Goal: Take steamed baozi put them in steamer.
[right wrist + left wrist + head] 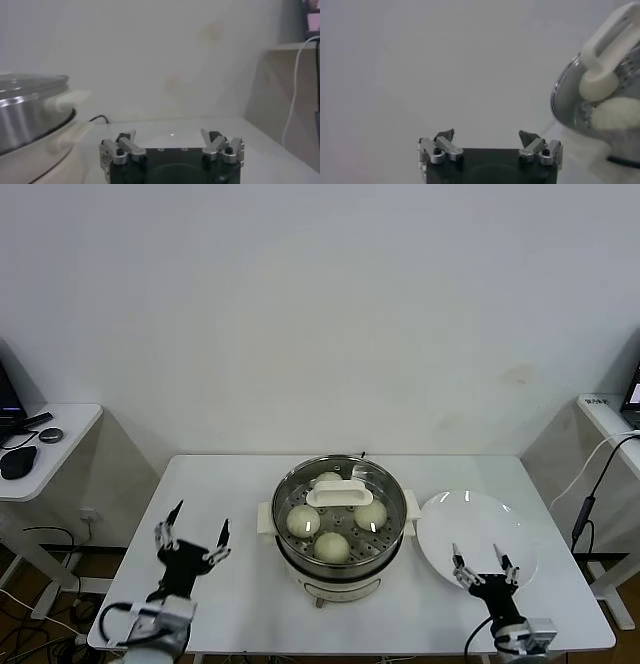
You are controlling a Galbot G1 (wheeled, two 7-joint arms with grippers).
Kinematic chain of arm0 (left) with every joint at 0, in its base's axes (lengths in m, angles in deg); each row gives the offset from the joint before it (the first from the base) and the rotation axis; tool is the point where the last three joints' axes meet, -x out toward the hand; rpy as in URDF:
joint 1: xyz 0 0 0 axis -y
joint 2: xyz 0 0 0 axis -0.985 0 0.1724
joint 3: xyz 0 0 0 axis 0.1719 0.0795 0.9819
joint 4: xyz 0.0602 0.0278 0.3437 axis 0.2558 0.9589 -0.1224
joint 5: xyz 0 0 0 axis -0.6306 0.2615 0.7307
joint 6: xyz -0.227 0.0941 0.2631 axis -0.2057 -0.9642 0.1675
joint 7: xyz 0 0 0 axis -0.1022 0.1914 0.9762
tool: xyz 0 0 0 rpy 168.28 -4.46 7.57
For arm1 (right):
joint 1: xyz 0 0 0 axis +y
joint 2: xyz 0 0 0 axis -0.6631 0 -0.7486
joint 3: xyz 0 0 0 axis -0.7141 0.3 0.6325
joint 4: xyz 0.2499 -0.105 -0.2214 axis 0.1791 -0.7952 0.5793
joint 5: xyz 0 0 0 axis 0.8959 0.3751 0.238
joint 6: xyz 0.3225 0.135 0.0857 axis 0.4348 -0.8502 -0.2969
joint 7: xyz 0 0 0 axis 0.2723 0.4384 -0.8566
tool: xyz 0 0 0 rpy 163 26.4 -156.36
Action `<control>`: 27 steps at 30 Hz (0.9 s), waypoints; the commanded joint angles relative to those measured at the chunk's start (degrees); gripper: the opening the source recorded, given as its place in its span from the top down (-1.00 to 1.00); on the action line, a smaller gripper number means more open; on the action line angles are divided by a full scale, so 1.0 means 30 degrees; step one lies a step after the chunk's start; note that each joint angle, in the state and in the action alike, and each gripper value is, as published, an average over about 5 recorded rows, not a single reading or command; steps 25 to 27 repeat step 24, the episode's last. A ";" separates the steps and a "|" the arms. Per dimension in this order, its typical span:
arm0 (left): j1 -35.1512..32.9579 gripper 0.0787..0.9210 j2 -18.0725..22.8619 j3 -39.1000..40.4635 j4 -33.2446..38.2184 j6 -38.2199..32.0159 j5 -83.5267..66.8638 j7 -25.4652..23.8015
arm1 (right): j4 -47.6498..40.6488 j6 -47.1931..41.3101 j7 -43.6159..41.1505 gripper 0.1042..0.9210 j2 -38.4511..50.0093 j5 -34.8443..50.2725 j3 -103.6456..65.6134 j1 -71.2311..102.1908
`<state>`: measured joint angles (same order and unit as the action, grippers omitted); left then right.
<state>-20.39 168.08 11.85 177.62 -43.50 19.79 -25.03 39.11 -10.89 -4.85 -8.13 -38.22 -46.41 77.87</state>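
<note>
The steel steamer (296, 568) stands mid-table on its cream base. Several cream-white steamed baozi lie on its perforated tray: one at the left (303, 520), one in front (332, 546), one at the right (371, 515). A glass lid lies over them with its white handle (340, 492) across the middle. My left gripper (195, 534) hovers open and empty to the left of the steamer. My right gripper (483, 562) is open and empty over the near edge of the white plate (480, 524). The left wrist view shows its gripper (486, 137), the steamer rim (565, 107) and a baozi (615, 112). The right wrist view shows its gripper (170, 137) and the steamer wall (22, 117).
The white table (230, 484) carries only the steamer and the bare plate. A side desk (50, 439) with a mouse stands at the far left. Another desk (610, 419) with a hanging cable (590, 494) stands at the right.
</note>
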 commanded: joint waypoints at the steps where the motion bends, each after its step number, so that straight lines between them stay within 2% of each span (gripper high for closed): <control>1: -0.4831 -0.77 0.0002 -0.1589 -0.1528 -0.3246 -0.8081 0.1541 | 0.0956 -0.0694 -0.0505 -0.76 -0.0202 -0.1257 0.0251 0.1432; 8: -0.5756 -0.77 0.0040 -0.1220 -0.0749 -0.1662 -0.8696 0.1094 | 0.3271 -0.2972 -0.0271 -0.76 0.0353 -0.1950 0.0334 0.2898; 18: -0.6454 -0.77 0.0308 -0.1022 0.0648 -0.1498 -0.8458 0.1074 | 0.3785 -0.2907 -0.0304 -0.76 0.0575 -0.1858 0.0168 0.3437; 27: -0.6496 -0.77 0.0413 -0.0957 0.0586 -0.1506 -0.8348 0.1060 | 0.3828 -0.3164 -0.0243 -0.76 0.0582 -0.1877 0.0114 0.3453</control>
